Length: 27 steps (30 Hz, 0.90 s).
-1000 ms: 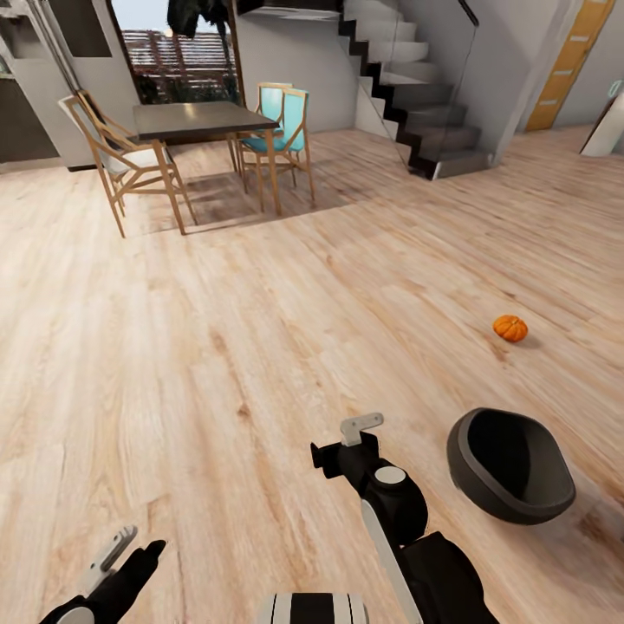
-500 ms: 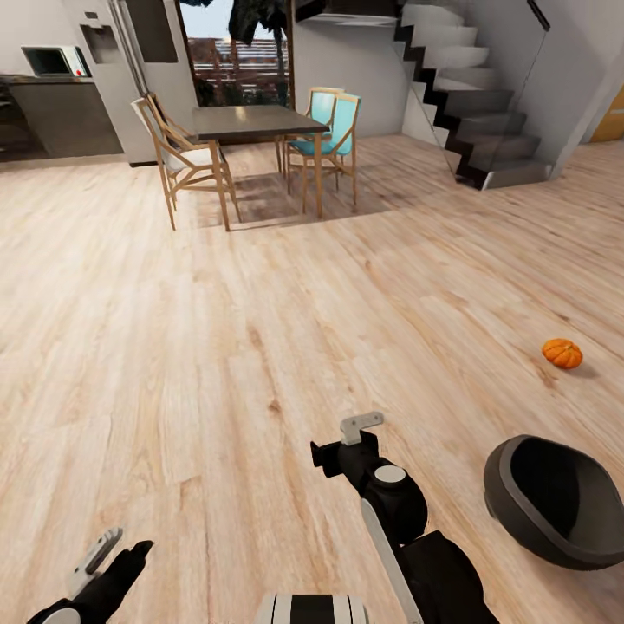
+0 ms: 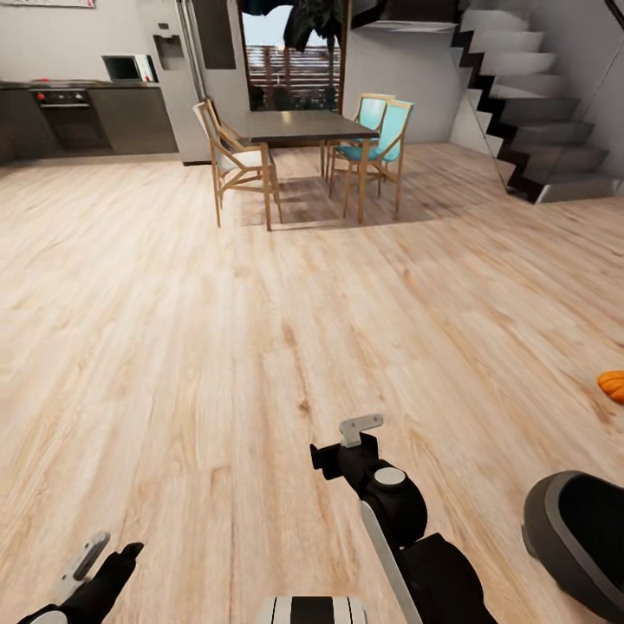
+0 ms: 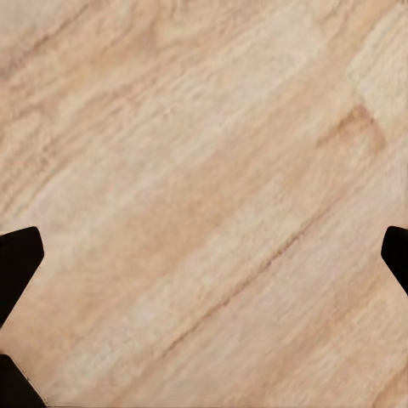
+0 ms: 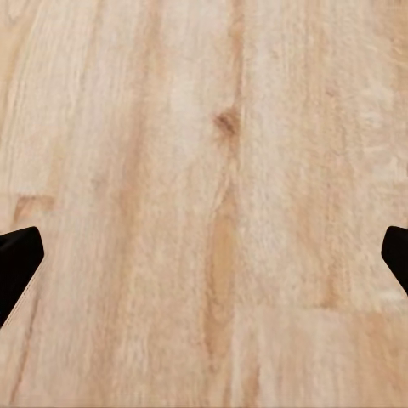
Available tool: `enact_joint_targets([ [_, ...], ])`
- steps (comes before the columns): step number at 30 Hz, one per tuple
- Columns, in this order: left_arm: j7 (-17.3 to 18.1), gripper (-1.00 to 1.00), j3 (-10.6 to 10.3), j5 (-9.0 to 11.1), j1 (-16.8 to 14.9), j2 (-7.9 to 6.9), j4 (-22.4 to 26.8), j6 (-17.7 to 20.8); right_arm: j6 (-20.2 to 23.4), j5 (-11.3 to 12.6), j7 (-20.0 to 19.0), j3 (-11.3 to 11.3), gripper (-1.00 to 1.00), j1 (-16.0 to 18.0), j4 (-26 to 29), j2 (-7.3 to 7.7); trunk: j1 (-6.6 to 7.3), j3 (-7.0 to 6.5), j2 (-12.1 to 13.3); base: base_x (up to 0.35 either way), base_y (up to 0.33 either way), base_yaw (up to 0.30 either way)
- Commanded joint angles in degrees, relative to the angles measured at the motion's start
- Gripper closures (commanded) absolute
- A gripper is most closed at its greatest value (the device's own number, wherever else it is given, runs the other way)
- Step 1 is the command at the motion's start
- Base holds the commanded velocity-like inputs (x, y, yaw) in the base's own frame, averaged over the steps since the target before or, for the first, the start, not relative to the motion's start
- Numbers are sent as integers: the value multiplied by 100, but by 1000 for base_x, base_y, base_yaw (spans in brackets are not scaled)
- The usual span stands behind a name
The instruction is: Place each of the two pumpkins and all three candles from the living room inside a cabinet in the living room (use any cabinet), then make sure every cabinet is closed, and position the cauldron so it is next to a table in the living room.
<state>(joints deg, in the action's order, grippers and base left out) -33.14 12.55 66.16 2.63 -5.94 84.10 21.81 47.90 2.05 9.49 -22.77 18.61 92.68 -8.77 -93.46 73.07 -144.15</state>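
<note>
A dark grey, round cauldron (image 3: 579,546) was seen on the pale wooden plank floor (image 3: 217,347) at the head view's lower right, cut by the frame edge; its visible interior held nothing. A small bright-orange ribbed pumpkin (image 3: 613,386) lay on the floor beyond it, apart from it. The left gripper (image 4: 204,255) and the right gripper (image 5: 204,255) were shown spread wide over bare planks in the wrist views. A dark-topped dining table (image 3: 303,128) with wooden chairs (image 3: 234,160) was seen far ahead.
</note>
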Motion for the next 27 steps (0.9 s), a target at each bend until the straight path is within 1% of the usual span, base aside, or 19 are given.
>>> enact_joint_targets([
  [1,-35,-100,5,39,1,4,9,17,26,24,36,-8,-100,6,4,1,1,-1,-2,0,0,291],
  [5,-34,-100,-8,20,1,26,-21,7,26,24,30,-10,-100,17,4,1,1,-20,-2,0,0,290],
  [6,-22,-100,-33,47,1,44,-120,8,26,24,28,-16,-100,20,4,1,1,-24,-2,0,0,290],
  [21,0,-100,8,21,1,32,-248,8,34,24,21,-28,-100,15,4,14,1,-94,-2,0,0,289],
  [27,0,-100,-1,23,1,35,-253,8,42,24,-7,-2,-100,62,4,47,1,-122,-2,0,0,288],
])
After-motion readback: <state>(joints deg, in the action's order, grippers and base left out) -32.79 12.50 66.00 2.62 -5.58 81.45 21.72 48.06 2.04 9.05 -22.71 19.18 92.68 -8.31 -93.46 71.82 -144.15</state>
